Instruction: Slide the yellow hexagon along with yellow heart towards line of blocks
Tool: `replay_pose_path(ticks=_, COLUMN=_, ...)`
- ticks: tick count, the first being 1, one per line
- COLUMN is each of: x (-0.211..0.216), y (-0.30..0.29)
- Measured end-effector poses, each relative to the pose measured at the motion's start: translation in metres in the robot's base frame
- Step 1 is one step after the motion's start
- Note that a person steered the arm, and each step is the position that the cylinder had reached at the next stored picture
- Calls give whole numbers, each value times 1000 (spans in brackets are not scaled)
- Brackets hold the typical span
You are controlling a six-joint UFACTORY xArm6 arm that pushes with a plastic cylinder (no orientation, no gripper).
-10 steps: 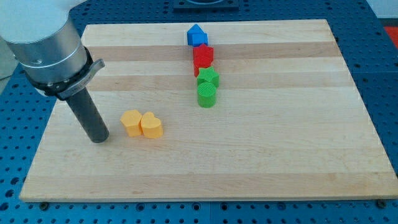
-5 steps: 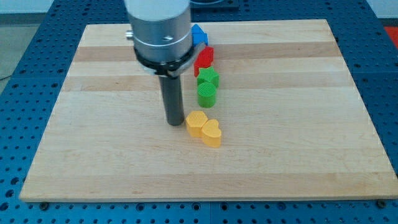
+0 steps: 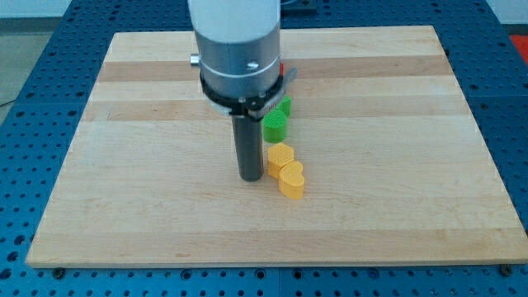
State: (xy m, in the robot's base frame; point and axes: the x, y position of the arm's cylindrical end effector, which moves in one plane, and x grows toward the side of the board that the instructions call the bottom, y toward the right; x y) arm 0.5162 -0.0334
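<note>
No writing shows on anything, and the plain matte yellow hexagon (image 3: 280, 155) sits touching the yellow heart (image 3: 291, 179) near the wooden board's (image 3: 396, 165) middle, just below the green cylinder (image 3: 275, 126), with my tip (image 3: 250, 176), a bare rod holding nothing, just beside the hexagon's left.

We see a yellow hexagon (image 3: 280, 156), a yellow heart (image 3: 291, 179), green blocks (image 3: 275, 125), a pale striped wooden table (image 3: 396, 165), blue perforated surround (image 3: 16, 206).
</note>
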Motion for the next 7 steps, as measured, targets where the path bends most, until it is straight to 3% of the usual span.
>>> replay_pose_path(ticks=3, x=-22, y=6)
replay_pose_path(ticks=5, x=33, y=5)
replay_pose_path(ticks=7, x=40, y=62)
